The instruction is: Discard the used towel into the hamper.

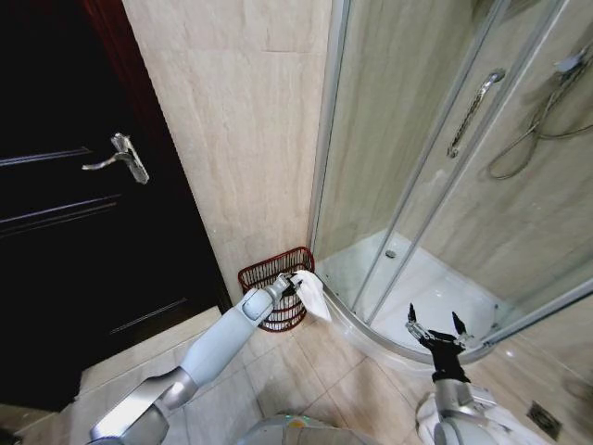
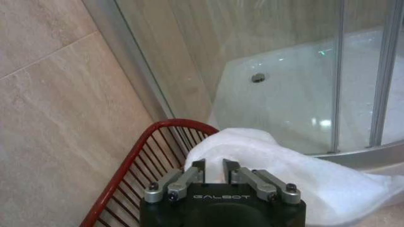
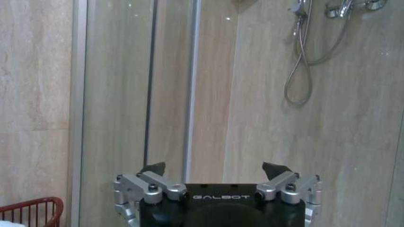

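Towel (image 1: 311, 294), white and crumpled, hangs in the left pincer (image 1: 296, 284), right over the near rim of the hamper (image 1: 275, 298). From the left wrist view the two fingers (image 2: 196, 171) are still a little apart, closing on a fold of the cloth (image 2: 284, 179), which spills away from the hamper (image 2: 146, 165) towards the shower's curved sill (image 2: 372, 151). The basket is red wire with open slats, standing on the tiled floor (image 1: 334, 380) in the corner where the beige wall (image 1: 241, 139) meets the glass shower enclosure (image 1: 417, 167).

The left arm (image 1: 208, 357) stretches forward and low from the robot's body. The right pincer (image 1: 436, 330) is held level, well apart from the hamper, in front of the shower's sill, with its fingers (image 3: 153, 168) spread wide and nothing between them.

"GALBOT" is printed in pale letters on the black body of each pincer, readable in both wrist views. A dark door (image 1: 74, 213) with a silver lever handle (image 1: 119, 159) stands to the left of the wall. Inside the shower a chrome hose (image 3: 298, 71) loops down the tiles.
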Tool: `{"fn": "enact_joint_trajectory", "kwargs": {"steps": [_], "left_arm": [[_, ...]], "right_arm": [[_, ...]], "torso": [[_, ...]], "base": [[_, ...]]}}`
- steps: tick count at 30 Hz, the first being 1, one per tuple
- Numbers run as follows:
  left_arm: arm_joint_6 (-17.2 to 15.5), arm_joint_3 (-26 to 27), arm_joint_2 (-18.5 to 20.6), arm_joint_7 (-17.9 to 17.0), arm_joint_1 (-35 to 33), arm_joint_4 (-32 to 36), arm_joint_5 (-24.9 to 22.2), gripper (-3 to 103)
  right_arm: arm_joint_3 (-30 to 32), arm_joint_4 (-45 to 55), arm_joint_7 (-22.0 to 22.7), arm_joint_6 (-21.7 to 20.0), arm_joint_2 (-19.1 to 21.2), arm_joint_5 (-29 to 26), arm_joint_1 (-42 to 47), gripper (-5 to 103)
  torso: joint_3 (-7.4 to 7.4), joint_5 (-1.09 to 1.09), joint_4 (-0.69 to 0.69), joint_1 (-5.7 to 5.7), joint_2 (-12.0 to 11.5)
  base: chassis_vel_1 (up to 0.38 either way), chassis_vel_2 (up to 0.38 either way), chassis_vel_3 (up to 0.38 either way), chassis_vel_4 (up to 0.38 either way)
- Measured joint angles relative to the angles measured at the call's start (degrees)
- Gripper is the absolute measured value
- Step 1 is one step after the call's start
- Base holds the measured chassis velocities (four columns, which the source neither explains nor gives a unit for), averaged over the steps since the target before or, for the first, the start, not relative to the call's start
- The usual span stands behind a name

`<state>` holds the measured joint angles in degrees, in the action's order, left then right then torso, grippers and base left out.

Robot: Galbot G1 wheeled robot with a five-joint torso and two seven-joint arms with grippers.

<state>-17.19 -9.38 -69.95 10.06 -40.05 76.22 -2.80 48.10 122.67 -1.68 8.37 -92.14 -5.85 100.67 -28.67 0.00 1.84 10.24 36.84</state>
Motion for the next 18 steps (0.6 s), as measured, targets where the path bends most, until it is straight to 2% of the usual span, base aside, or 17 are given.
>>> {"fn": "enact_joint_trajectory", "kwargs": {"steps": [1,4,6,18], "left_arm": [[0.0,0.0,0.0,0.0,-0.1,0.0,0.0,19],[0.0,0.1,-0.2,-0.3,-0.4,0.1,-0.5,4],[-0.1,0.0,-0.2,-0.3,-0.5,0.1,-0.6,2],[-0.3,-0.1,-0.2,-0.9,-0.9,0.6,-1.1,0]], "right_arm": [[0.0,0.0,0.0,0.0,0.0,0.0,0.0,100],[0.3,0.0,0.0,0.2,0.0,-0.1,0.4,100],[0.4,0.0,0.0,0.3,0.0,-0.2,0.4,100],[0.6,0.1,0.0,0.9,0.0,-0.5,0.9,100]], "torso": [[0.00,0.00,0.00,0.00,0.0],[0.00,0.00,0.00,0.00,0.0],[0.00,0.00,0.00,0.00,0.0],[0.00,0.00,0.00,0.00,0.0]], "base": [[0.000,0.000,0.000,0.000],[0.000,0.000,0.000,0.000],[0.000,0.000,0.000,0.000],[0.000,0.000,0.000,0.000]]}}
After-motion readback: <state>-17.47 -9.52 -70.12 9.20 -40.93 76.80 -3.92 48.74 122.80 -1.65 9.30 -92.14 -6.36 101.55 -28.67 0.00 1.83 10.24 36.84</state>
